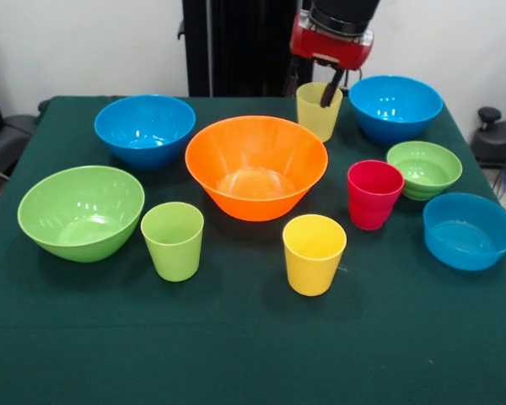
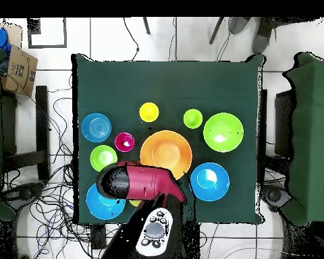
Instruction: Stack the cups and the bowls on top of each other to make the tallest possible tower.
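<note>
Currently, the gripper point(image 1: 330, 91) is hanging at the far side of the table point(image 1: 236, 354), with one dark finger point(image 1: 330, 89) hanging above the mouth of the pale yellow cup point(image 1: 318, 110). The fingers are not pressing on the cup wall, and the cup is standing upright on the cloth.

No tower is standing; every bowl and cup is sitting separately on the green cloth, mouth up.

- The large orange bowl point(image 1: 255, 166) is sitting at the table centre, just in front of the pale yellow cup.
- One medium blue bowl point(image 1: 145, 129) is sitting beside the orange bowl on the picture's left in the front view.
- The other medium blue bowl point(image 1: 395, 107) is sitting just right of the pale yellow cup.
- The large lime green bowl point(image 1: 81, 211) is sitting near the left edge.
- The lime green cup point(image 1: 173, 240) is standing just beside that bowl.
- The bright yellow cup point(image 1: 314, 253) is standing in front of the orange bowl.
- The red cup point(image 1: 374, 194) is standing between the orange bowl and the small green bowl point(image 1: 423, 169).
- The shallow blue bowl point(image 1: 470, 230) is sitting nearest the right edge.

In the overhead view, the red arm point(image 2: 141, 182) is covering the pale yellow cup almost entirely.
</note>
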### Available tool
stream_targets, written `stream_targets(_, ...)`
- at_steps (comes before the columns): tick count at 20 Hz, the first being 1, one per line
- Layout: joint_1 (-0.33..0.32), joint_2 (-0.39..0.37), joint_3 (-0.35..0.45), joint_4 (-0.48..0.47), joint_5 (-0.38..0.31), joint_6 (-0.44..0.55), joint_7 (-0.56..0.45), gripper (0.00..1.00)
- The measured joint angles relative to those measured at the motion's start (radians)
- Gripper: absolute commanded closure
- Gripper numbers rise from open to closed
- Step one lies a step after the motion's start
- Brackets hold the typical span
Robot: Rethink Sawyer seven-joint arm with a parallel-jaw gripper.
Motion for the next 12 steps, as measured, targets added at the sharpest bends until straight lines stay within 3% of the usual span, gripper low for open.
stream_targets(12, 0.009, 0.047, -0.030, 0.000, 0.001, -0.122, 0.067, 0.00)
